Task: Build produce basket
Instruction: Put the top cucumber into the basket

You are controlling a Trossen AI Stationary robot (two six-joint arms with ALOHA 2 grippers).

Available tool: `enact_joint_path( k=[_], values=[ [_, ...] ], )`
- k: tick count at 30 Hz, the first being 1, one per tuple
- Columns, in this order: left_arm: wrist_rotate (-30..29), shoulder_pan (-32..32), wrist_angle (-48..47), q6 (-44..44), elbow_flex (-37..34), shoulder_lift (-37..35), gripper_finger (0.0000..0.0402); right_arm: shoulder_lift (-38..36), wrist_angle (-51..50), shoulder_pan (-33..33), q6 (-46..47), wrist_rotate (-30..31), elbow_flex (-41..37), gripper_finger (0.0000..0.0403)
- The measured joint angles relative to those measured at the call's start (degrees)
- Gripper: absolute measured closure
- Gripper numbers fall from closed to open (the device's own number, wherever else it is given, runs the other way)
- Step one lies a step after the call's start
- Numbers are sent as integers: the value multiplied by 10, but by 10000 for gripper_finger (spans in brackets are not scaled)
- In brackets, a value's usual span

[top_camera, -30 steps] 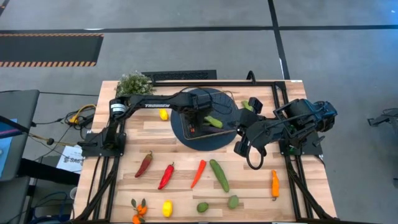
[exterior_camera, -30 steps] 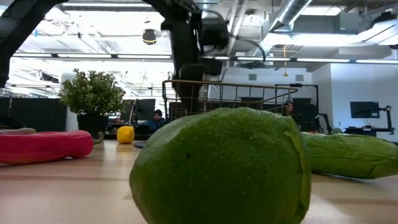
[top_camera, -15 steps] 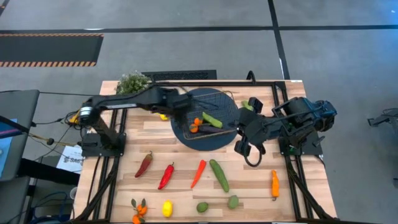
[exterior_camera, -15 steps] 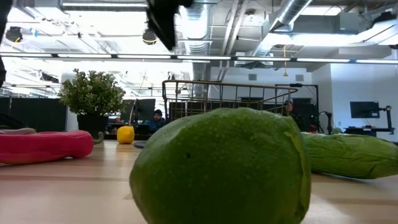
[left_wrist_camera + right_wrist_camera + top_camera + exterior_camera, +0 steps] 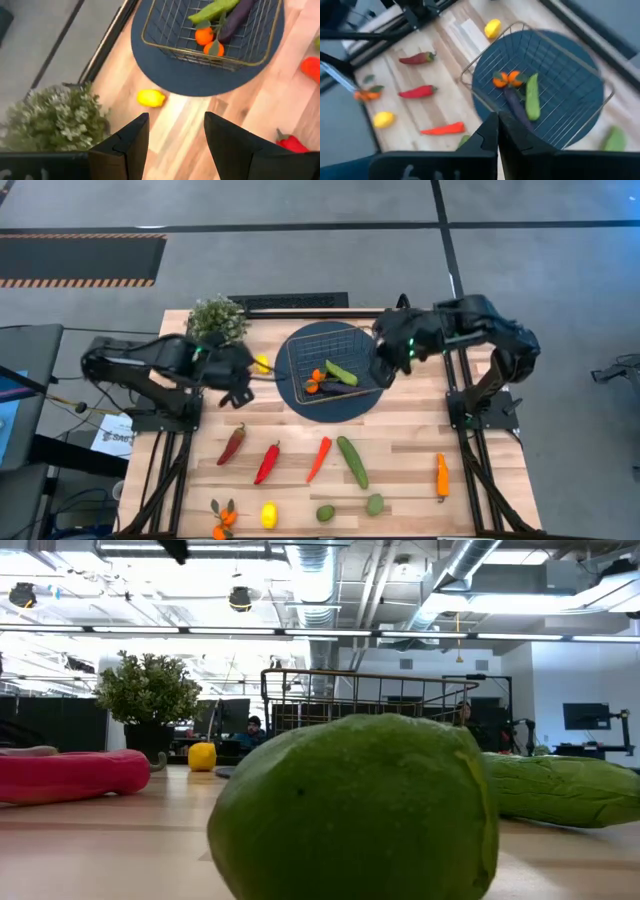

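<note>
Resting on a dark blue disc near the table's far middle, the wire basket holds a small cucumber, a purple eggplant and a pair of tangerines. Left gripper: over the table to the left of the disc, fingers spread apart and grasping nothing, as the left wrist view confirms. Right gripper: at the basket's right edge, fingers pressed together with nothing visible between them. A lemon lies between the potted plant and the disc. Lying loose across the near half of the table are a dark red pepper, a red pepper, an orange-red pepper, a large cucumber, an orange pepper, a second lemon, two limes and leafed tangerines at the near left edge. One lime fills the foreground of the low view, with the basket rim behind it.
</note>
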Motion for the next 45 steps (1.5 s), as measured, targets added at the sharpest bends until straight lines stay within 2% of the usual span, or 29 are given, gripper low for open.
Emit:
enact_joint_path(
  k=[2, 7, 11, 15, 21, 26, 30, 38, 45],
  values=[
    [-7, -24, 1, -33, -37, -28, 225, -15, -2, -21, 18, -23, -4, 390],
    [-3, -77, 0, -110, -141, -100, 225, -65, 0, -56, 65, -23, -13, 396],
    [5, -107, 2, -168, -213, -156, 225, -117, 0, -74, 105, 18, -58, 399],
    [5, -121, 22, -191, -257, -200, 225, -169, -1, -93, 163, 51, -143, 399],
    [-11, -124, 43, -182, -266, -238, 225, -216, -1, -118, 234, 53, -307, 400],
    [-47, -124, 60, -190, -266, -254, 225, -230, -2, -145, 218, 53, -444, 400],
    [-81, -124, 61, -230, -265, -255, 225, -248, -1, -181, 200, 29, -528, 381],
    [-126, -124, 61, -304, -265, -254, 225, -287, 41, -219, 146, 37, -634, 342],
    [-132, -124, 61, -326, -265, -254, 225, -271, 97, -270, 48, 38, -676, 301]
  ],
)
